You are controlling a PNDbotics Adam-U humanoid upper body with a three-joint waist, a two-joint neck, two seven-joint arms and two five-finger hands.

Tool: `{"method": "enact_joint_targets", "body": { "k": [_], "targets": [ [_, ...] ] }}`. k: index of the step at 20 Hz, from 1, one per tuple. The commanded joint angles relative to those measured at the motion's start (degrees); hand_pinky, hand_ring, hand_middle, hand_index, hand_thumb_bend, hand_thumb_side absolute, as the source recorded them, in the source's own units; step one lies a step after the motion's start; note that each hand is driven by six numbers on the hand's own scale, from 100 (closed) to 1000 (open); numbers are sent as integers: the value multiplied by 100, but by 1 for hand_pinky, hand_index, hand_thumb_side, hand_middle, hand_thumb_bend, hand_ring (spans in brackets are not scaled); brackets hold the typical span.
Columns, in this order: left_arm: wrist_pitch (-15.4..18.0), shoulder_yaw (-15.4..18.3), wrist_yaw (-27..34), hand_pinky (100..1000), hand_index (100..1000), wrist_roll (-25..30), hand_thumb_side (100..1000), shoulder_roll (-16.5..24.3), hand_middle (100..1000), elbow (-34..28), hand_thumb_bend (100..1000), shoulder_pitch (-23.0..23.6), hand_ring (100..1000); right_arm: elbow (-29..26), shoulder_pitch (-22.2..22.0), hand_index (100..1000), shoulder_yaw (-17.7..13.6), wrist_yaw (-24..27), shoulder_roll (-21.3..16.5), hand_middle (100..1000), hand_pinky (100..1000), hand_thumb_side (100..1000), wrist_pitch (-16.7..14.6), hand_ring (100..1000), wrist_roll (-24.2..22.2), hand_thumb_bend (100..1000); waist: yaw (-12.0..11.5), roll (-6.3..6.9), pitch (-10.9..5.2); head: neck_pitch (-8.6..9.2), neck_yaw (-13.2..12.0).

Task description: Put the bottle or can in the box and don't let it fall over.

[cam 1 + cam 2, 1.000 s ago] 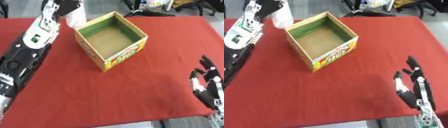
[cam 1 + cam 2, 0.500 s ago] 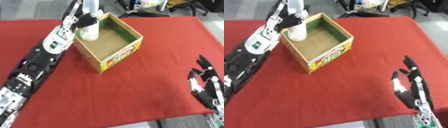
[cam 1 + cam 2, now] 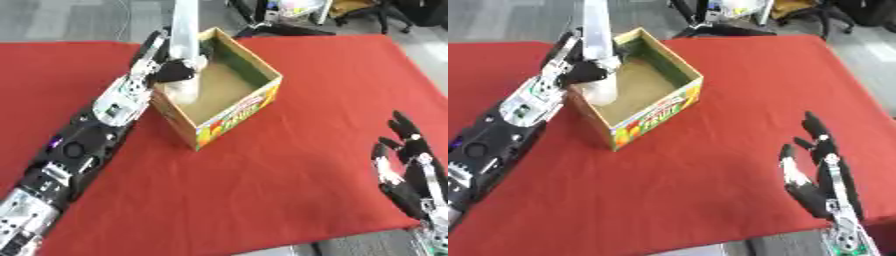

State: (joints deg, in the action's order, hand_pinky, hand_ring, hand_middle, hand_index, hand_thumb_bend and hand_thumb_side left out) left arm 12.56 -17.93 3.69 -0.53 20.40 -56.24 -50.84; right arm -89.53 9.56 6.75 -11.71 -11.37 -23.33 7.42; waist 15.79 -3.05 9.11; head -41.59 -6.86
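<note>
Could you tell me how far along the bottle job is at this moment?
Done: the white bottle is upright inside the box, by its left wall. In hand: the left hand has its fingers curled round the bottle. Whether it rests on the box floor cannot be told. Left: set it down, let go and withdraw without tipping it. The right hand rests open at the lower right.
</note>
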Motion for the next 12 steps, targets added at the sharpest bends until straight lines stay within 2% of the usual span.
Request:
{"method": "enact_joint_targets", "body": {
  "k": [1, 4, 9, 10, 11, 12],
  "targets": [
    [66, 38, -107, 757, 737, -56, 442, 119, 801, -172, 692, -47, 882, -77, 64, 1000, -48, 29, -73, 1000, 864, 470, -4, 1000, 0, 100, -15, -9, -70, 78, 42],
    [133, 58, -63, 806, 795, -102, 541, 180, 891, -309, 794, 27, 950, -77, 57, 1000, -55, 25, -77, 1000, 864, 470, -3, 1000, 4, 100, -42, -11, -74, 81, 56],
    [193, 132, 195, 824, 818, -201, 598, 351, 940, -668, 808, 154, 980, -72, 35, 1000, -73, 17, -92, 1000, 864, 470, 1, 1000, 16, 100, -103, -13, -88, 87, 107],
    [187, 146, 260, 823, 818, -232, 761, 392, 940, -746, 782, 181, 979, -72, 32, 1000, -74, 14, -95, 1000, 864, 470, 0, 1000, 17, 100, -111, -12, -91, 89, 116],
    [179, 169, 329, 823, 818, -271, 600, 446, 938, -840, 797, 213, 978, -72, 25, 1000, -81, 13, -100, 1000, 864, 470, 2, 1000, 21, 100, -126, -11, -99, 86, 132],
    [167, 190, 398, 822, 818, -310, 607, 502, 936, -946, 786, 248, 976, -70, 19, 1000, -89, 9, -105, 1000, 864, 470, 5, 1000, 26, 100, -139, -10, -105, 84, 145]
  ]
}}
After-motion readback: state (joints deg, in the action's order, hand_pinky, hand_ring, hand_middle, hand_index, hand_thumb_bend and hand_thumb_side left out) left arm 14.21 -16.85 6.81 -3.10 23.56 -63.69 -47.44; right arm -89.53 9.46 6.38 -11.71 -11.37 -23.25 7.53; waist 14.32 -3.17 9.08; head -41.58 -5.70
